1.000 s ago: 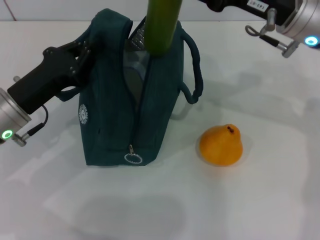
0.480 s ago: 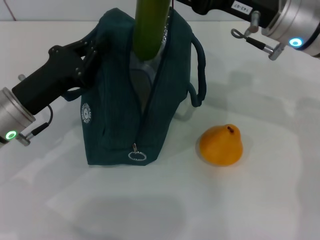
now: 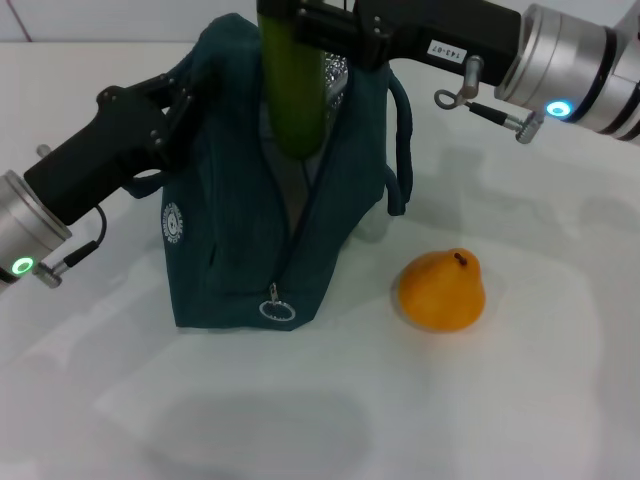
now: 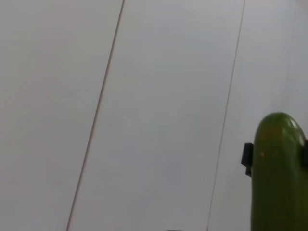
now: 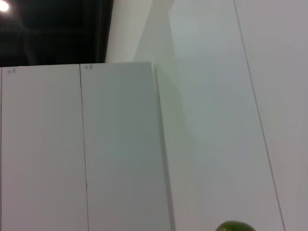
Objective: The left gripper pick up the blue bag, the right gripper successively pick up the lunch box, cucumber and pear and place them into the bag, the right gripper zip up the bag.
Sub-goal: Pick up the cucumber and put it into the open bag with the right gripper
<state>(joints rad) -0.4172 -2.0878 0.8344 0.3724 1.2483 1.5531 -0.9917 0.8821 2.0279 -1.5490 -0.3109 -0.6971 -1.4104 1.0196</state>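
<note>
We see the head view evenly and brightly lit from above, the white bench [image 3: 520,400] carrying only soft, faint shadows beside the blue bag [image 3: 260,230] and pear [image 3: 441,290]. A ceiling lamp [image 5: 4,6] glares at upper left of the right wrist view.

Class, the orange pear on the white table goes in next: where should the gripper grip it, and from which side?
Grip the orange pear across its wide rounded belly, descending from above. It sits stem-up and apart from the blue bag, so its flanks are free.

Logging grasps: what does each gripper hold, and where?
Right gripper: long green cucumber, near its upper end. Left gripper: dark blue fabric bag, at its upper side.
</note>
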